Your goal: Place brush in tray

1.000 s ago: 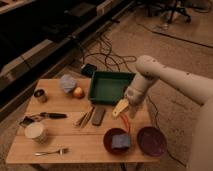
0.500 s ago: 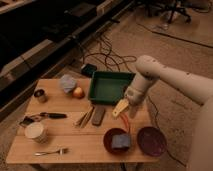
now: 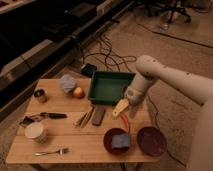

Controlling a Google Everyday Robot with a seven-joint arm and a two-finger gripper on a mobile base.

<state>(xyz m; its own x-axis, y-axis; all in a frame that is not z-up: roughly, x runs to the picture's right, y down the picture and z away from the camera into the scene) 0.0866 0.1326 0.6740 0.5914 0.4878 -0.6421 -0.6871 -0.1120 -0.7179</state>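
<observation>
Over the right half of the table, just off the near right corner of the green tray, the gripper hangs with its jaws spread wide and nothing between them. The brush lies flat near the left edge, between a small metal can and a white cup. Its black handle points right and its paler head points left. It is well apart from both the gripper and the tray, so the pick looks not yet begun. The likeliest trouble is the crossing itself. A pair of thin brownish sticks and a flat dark bar lie between the gripper and the brush, and a low sweep leftward could knock them along. The sticks are slender too and could be taken for the target. The brush sits low on the table, so jaws coming down off-centre or too shallow may push or roll it instead of closing on it. The white cup stands close enough to the head to be bumped. On the way back, a long handle held near one end could droop and catch the tray's raised wall. Compared with the frames from a second and half a second ago, nothing appears to have changed: arm, gripper and every object sit in the same places.
</observation>
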